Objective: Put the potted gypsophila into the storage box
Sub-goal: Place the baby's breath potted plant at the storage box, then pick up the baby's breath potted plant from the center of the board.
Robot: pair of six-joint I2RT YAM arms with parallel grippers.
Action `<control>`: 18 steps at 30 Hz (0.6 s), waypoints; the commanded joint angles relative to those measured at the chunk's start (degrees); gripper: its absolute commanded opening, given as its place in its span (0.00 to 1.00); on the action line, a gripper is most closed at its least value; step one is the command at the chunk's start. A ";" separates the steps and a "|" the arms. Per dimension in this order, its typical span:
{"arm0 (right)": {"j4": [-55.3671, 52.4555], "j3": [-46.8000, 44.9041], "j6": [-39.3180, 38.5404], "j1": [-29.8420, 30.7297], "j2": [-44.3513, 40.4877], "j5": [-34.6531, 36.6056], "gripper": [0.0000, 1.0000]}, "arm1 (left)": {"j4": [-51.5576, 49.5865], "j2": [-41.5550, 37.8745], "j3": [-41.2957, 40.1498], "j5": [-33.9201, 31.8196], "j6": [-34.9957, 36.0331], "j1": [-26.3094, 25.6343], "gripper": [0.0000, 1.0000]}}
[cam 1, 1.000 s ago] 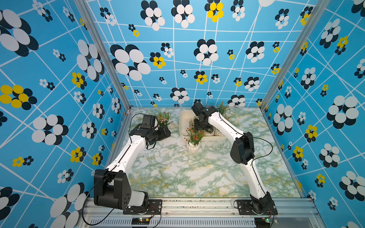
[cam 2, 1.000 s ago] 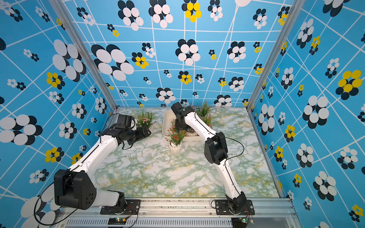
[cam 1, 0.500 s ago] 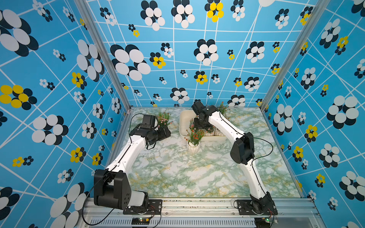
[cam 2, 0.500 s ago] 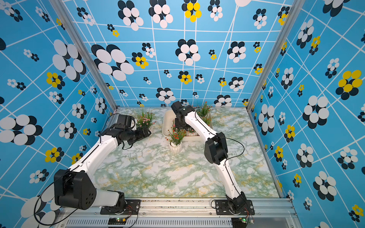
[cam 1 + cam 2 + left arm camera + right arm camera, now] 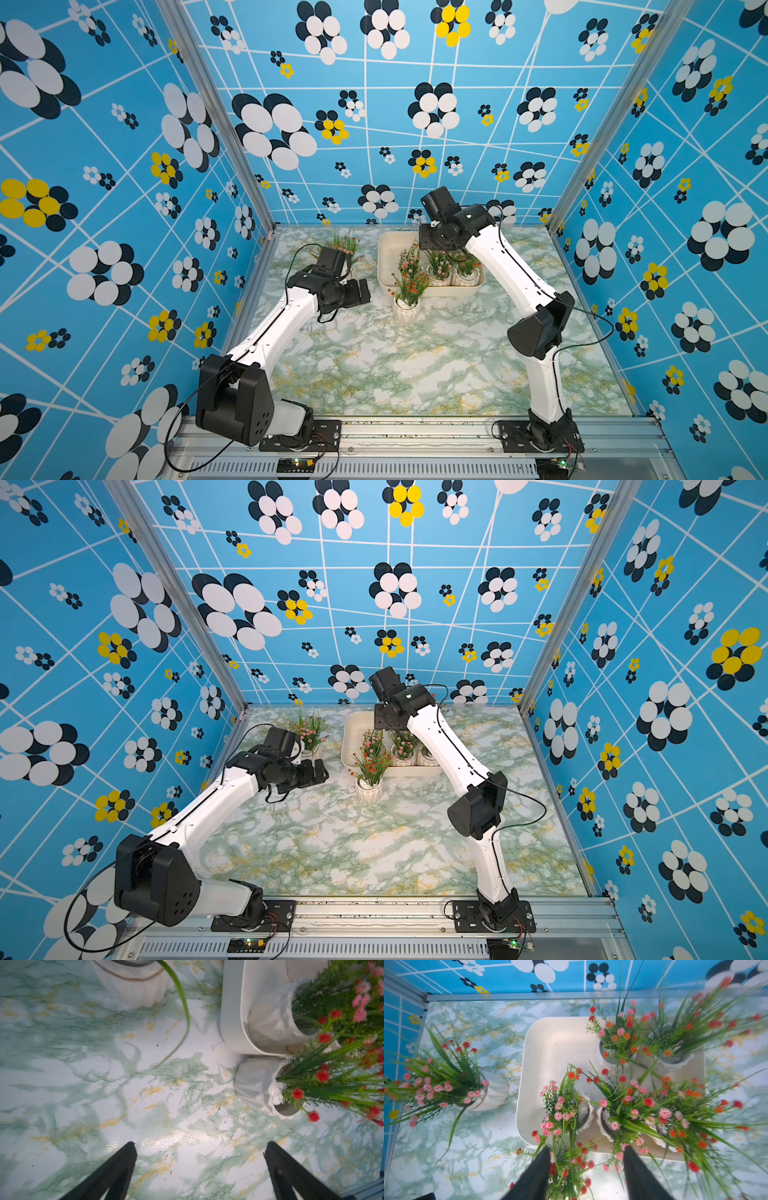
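Observation:
The cream storage box (image 5: 390, 253) (image 5: 556, 1043) stands at the back of the table and holds several potted gypsophila (image 5: 566, 1109) in white ribbed pots. My right gripper (image 5: 587, 1152) hangs open above the box's near edge, holding nothing; only flower tips show between its fingers. A red-flowered pot (image 5: 405, 309) (image 5: 255, 1082) stands on the table against the box's front wall. A pink-flowered pot (image 5: 347, 249) (image 5: 492, 1093) stands left of the box. My left gripper (image 5: 365, 292) (image 5: 199, 1147) is open low over bare table between these two pots.
The marble-patterned table (image 5: 415, 365) is closed in by blue flowered walls on three sides, with a metal post (image 5: 266, 224) at each back corner. The right arm's elbow (image 5: 538, 330) juts over the table's right side.
My right gripper has opened and its wrist has risen a little above the box. The left arm has moved a little to the right and toward the front.

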 commanded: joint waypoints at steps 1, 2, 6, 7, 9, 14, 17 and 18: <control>-1.24 -4.05 -0.23 -1.18 -4.37 3.16 0.81 | 0.69 -0.19 -1.44 -1.99 -2.77 -4.10 0.99; -0.70 -6.27 -0.30 -1.60 -5.90 3.61 0.85 | 2.02 0.41 -1.76 -1.85 -4.18 -5.46 0.99; 4.39 -19.83 0.50 -4.61 -14.40 3.35 0.88 | 5.40 4.36 -1.81 -2.24 -8.13 -8.83 1.00; 6.43 -23.71 0.94 -5.47 -16.70 2.66 0.88 | 5.91 5.36 -1.40 -2.34 -8.61 -9.36 1.00; 11.45 -33.53 1.99 -7.94 -22.63 1.27 0.90 | 6.93 7.66 -0.40 -2.57 -9.51 -10.58 1.00; 17.18 -51.29 3.50 -14.41 -33.28 -1.51 0.90 | 7.26 12.19 3.14 -3.13 -9.79 -12.56 1.00; 17.49 -57.15 3.45 -17.46 -36.99 -2.43 0.91 | 7.32 14.22 4.63 -3.37 -10.01 -13.02 0.99; 17.52 -58.82 3.38 -18.26 -37.99 -2.77 0.90 | 7.32 14.67 5.10 -3.54 -10.18 -13.11 0.99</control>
